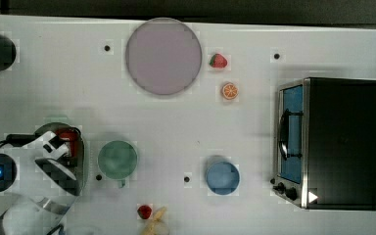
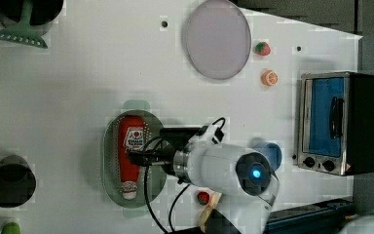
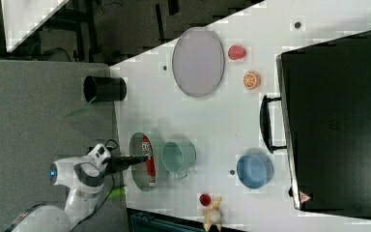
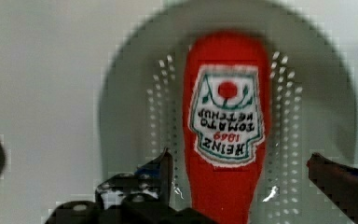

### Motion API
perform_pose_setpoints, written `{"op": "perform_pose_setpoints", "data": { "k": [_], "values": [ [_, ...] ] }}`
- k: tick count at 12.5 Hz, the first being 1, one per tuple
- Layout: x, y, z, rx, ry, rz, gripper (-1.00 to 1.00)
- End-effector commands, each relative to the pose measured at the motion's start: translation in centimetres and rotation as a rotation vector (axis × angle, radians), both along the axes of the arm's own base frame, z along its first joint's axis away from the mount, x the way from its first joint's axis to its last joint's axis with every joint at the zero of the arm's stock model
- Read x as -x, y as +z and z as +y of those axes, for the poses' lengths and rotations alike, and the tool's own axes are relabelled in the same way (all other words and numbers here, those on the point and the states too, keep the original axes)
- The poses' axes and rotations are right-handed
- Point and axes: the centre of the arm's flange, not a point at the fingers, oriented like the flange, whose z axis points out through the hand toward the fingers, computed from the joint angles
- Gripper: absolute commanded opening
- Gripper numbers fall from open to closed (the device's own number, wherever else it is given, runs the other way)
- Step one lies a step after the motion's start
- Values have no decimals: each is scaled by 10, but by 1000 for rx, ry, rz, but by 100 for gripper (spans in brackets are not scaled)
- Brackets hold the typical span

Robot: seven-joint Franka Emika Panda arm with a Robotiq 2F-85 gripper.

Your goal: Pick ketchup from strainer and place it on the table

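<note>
The ketchup, a red squeeze bottle with a white-and-red label, lies flat in the pale green strainer on the white table. In the left view the ketchup runs lengthwise in the strainer, white cap towards the left view's bottom. My gripper is open and low over the bottle, one finger on each side of its narrow half, with gaps showing. My gripper reaches in from the left view's right. In the top view the arm covers most of the strainer.
A green cup stands right beside the strainer, a blue cup farther along. A lilac plate, strawberry, orange slice and toaster oven lie beyond. Another strawberry and a banana sit near the table edge.
</note>
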Motion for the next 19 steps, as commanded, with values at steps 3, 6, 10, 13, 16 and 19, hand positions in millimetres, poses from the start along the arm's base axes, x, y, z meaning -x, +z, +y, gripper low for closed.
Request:
{"op": "perform_pose_setpoints", "data": {
  "k": [3,6,10,13,16,19],
  "values": [
    [-11,-31,7,-6,-79,-15,100],
    [-12,-52,14,30,-77,-13,92],
    [-10,-58,20,40,-43,-32,13],
    [-9,-28,25,24,-43,-66,13],
    [-10,26,28,10,-140,-41,13],
    [-15,81,22,14,-141,12,13]
  ]
}}
